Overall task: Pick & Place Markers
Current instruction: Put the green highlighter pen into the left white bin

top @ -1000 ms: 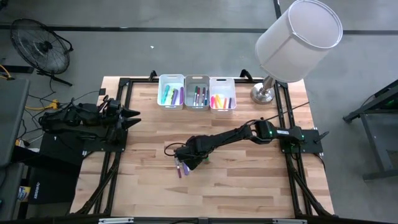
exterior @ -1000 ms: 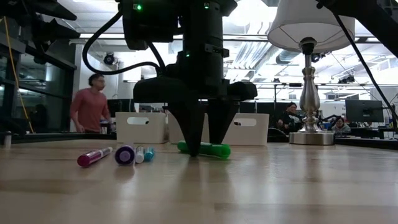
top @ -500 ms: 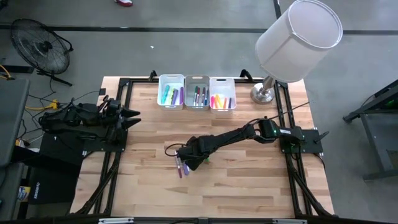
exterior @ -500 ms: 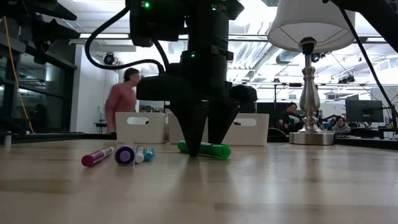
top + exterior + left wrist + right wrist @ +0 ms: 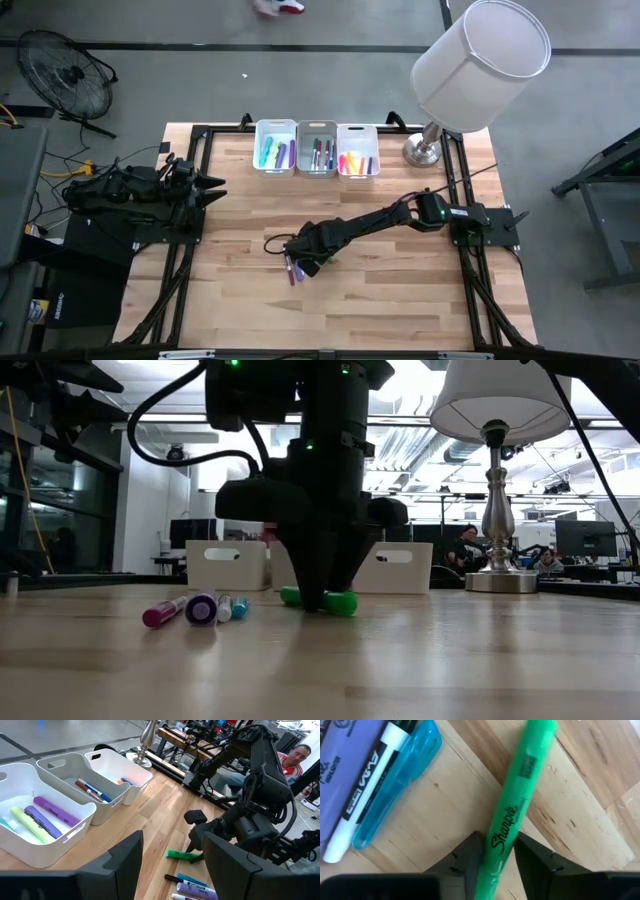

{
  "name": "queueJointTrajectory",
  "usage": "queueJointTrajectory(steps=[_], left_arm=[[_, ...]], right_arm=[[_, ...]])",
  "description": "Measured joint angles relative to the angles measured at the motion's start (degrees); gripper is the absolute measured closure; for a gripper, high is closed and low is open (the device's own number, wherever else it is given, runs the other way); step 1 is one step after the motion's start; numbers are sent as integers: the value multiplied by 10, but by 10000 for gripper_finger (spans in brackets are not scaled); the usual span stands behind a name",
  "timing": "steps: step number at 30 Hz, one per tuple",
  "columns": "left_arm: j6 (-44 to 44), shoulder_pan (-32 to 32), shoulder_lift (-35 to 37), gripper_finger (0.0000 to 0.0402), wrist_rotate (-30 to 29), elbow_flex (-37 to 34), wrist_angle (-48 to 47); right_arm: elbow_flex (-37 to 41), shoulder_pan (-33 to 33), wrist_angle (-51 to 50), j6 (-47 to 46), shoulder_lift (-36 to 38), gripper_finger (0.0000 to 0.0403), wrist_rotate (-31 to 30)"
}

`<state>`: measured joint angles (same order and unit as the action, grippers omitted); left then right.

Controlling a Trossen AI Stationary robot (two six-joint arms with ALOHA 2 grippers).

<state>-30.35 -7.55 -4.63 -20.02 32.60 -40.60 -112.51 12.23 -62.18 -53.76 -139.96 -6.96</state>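
Two dark fingers point(image 5: 470, 855) of the right gripper point(image 5: 495, 857) are pinching the green plastic highlighter marker point(image 5: 512, 815) mid-barrel for lifting; loose markers point(image 5: 195, 608) lie at nine o'clock. The left gripper point(image 5: 170, 865) is held spread, waiting.

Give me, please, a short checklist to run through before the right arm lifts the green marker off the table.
1. Right gripper jaws on either side of the green marker: ok.
2. Jaws fully clamped on it: cannot tell.
3. Marker lying on the table, not yet lifted: ok.
4. Neighbouring teal marker and purple marker outside the jaws: ok.
5. Left gripper parked at the table's left edge, jaws open: ok.
6. White bins at the far edge, with room for more: ok.
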Motion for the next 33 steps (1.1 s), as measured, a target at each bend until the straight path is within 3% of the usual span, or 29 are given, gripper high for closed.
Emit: queueJointTrajectory(steps=[9,33], left_arm=[[0,0,0,200,0,0,0],[0,0,0,200,-1,0,2]], right_arm=[[0,1,7,-2,0,347,1],[0,2,8,-17,0,348,11]])
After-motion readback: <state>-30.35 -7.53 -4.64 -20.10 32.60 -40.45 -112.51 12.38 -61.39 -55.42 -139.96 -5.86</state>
